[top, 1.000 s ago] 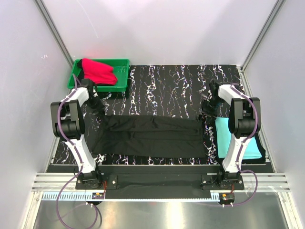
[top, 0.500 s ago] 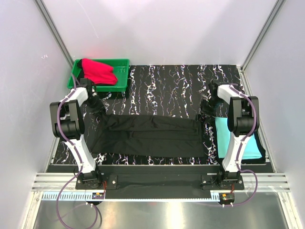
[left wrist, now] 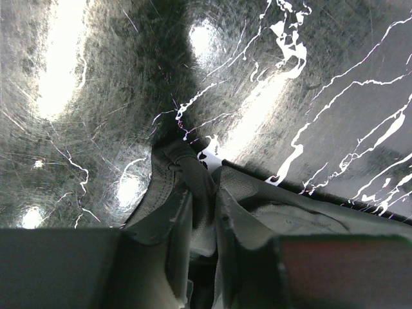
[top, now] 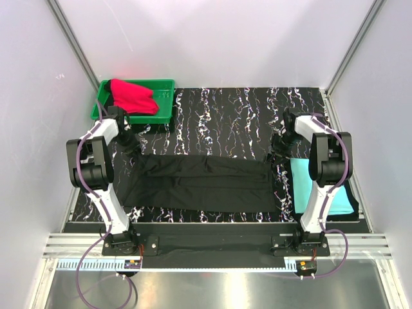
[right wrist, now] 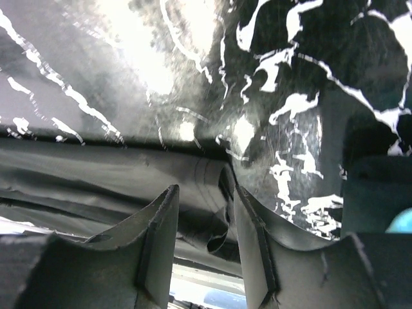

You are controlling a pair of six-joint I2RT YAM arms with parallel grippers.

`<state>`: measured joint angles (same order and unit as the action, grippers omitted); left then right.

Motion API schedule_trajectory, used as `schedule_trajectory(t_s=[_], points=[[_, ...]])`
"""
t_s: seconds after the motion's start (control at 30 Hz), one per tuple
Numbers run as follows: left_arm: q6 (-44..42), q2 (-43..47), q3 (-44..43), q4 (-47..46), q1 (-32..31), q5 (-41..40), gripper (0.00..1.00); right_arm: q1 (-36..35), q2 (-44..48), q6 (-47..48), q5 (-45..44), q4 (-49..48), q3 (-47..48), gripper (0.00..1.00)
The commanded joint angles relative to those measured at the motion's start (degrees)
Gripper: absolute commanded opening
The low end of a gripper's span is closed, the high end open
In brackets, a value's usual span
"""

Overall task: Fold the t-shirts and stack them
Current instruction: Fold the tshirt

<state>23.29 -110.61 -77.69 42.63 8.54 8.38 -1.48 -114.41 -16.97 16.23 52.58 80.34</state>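
The black t-shirt [top: 206, 183] lies flat as a long folded band across the middle of the mat. My left gripper [top: 132, 145] is at its far left corner. In the left wrist view a ridge of black cloth [left wrist: 193, 170] fills the narrow gap of the left gripper [left wrist: 203, 199], which is shut on it. My right gripper [top: 278, 151] is at the far right corner. In the right wrist view the right gripper [right wrist: 203, 193] stands open, a curled black hem [right wrist: 215, 238] loose between its fingers. The turquoise t-shirt [top: 325, 193] lies folded at the right. The red t-shirt [top: 133, 96] is bunched in the tray.
A green tray [top: 164, 106] sits at the far left corner of the marbled black mat [top: 225, 116]. White walls close in the left, back and right sides. The right arm's upright link stands over part of the turquoise shirt.
The left jaws opened wider and then closed in on the cloth ridge. The right jaws have narrowed a little. Both arms and the shirts have stayed almost in place.
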Motion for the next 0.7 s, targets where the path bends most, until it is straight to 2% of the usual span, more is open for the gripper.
schedule_trajectory(t_s=[0.0, 0.13, 0.2, 0.27, 0.3, 0.4, 0.5, 0.57, 0.6, 0.63, 0.67], points=[[-1.1, 2.2, 0.1, -1.2, 0.3, -0.2, 0.21, 0.1, -1.4, -0.5, 1.5, -1.1, 1.2, 0.46], [-1.3, 1.3, -0.1, -1.3, 0.3, -0.6, 0.12, 0.1, -3.2, -0.6, 1.1, -1.4, 1.8, 0.42], [-1.5, 0.8, -0.4, -1.2, 0.3, -0.8, 0.02, 0.1, -3.5, -0.6, 0.5, -1.4, 2.2, 0.28], [-1.5, 0.7, -0.7, -1.2, 0.3, -1.3, 0.0, 0.1, -3.1, -0.8, -2.1, -1.3, 2.6, 0.18], [-1.6, 0.7, -0.9, -1.3, 0.3, -1.4, 0.0, 0.1, -2.3, -0.7, -3.3, -1.2, 3.2, 0.08], [-1.9, 1.0, -0.7, -1.2, 0.3, -2.8, 0.0, 0.1, -1.4, -0.4, -7.4, -0.3, 4.5, 0.0], [-2.2, 1.7, -0.3, -1.3, 0.3, -4.3, 0.0, 0.2, -1.3, 0.0, -8.1, 0.0, 4.8, 0.0], [-2.8, 2.1, -0.4, -1.1, 0.3, -4.3, 0.0, 0.2, -1.5, 0.1, -6.3, -0.1, 5.0, 0.04], [-3.1, 2.6, -0.4, -1.1, 0.3, -4.2, 0.03, 0.2, -1.8, 0.1, -6.0, -0.1, 5.3, 0.11], [-3.2, 3.1, 0.0, -1.1, 0.3, -3.6, 0.13, 0.1, -1.8, 0.2, -5.7, 0.2, 5.4, 0.28], [-3.2, 4.0, 0.2, -1.0, 0.2, -3.6, 0.23, 0.1, -1.4, 0.0, -5.3, 0.2, 5.5, 0.34]])
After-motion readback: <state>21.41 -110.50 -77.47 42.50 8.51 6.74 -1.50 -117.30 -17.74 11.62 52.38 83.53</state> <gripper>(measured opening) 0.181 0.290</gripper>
